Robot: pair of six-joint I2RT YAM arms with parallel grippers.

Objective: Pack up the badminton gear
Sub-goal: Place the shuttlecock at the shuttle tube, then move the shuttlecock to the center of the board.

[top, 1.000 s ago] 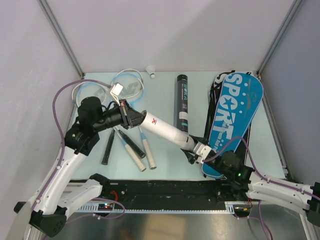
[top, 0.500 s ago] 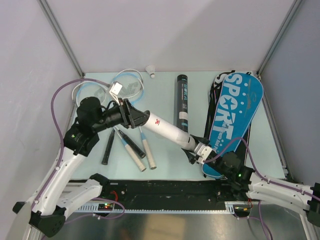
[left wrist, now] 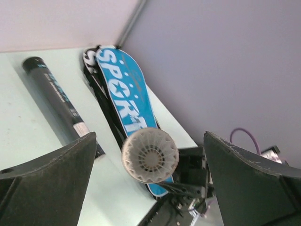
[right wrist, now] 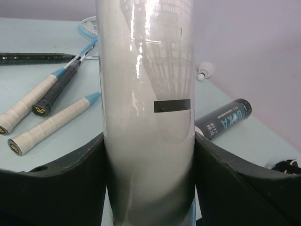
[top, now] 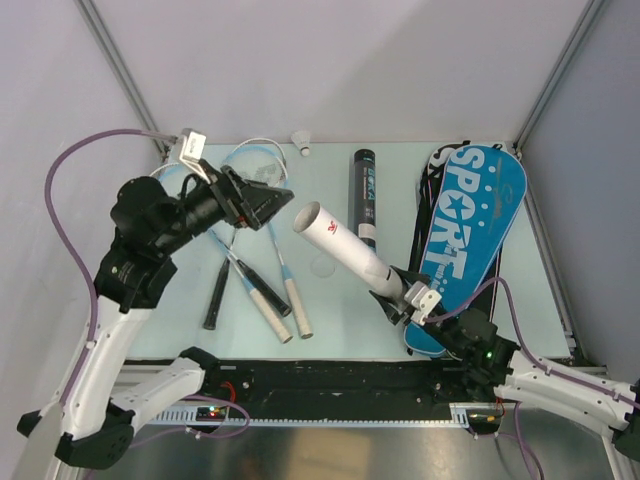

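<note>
1. Right hand (top: 400, 292) clamps the white tube (top: 340, 245) low down; its long axis slants toward the left hand (top: 265, 198), mouth facing it.
2. Left hand gapes wide, clear of the mouth.
3. Tube base hidden in the grip.

Left tool (top: 274, 203) raised, jaws wide apart; right tool (top: 395, 291) low, jaws clamped

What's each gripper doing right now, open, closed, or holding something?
Left gripper: open, holding nothing.
Right gripper: closed on the white shuttlecock tube.
</note>
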